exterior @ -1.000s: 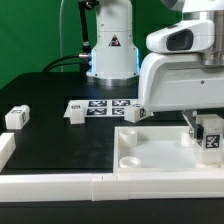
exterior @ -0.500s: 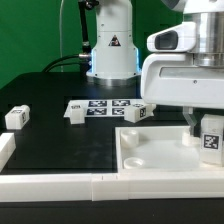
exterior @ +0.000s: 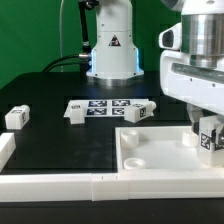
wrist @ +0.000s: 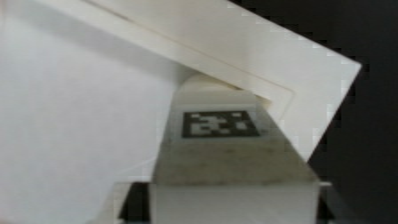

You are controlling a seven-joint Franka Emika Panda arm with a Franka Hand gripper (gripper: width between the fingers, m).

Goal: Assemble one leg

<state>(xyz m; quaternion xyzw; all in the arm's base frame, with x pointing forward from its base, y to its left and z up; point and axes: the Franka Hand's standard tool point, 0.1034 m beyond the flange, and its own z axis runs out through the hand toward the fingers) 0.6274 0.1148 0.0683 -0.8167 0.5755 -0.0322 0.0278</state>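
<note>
Gripper [exterior: 204, 128] is clamping the leg [exterior: 211, 139] between its narrowly set fingers [wrist: 128, 205], tag facing outward, over the panel [exterior: 150, 152] at the exterior view's right. The frame edge is cutting the leg off, and whether it is touching the panel is proving hard to make out. Beyond, a second leg [exterior: 138, 114] and a third leg [exterior: 76, 112] are lying just beside the marker board [exterior: 108, 104], with a fourth leg [exterior: 16, 117] well apart toward the exterior view's left. The robot base [exterior: 110, 45] is standing behind.
</note>
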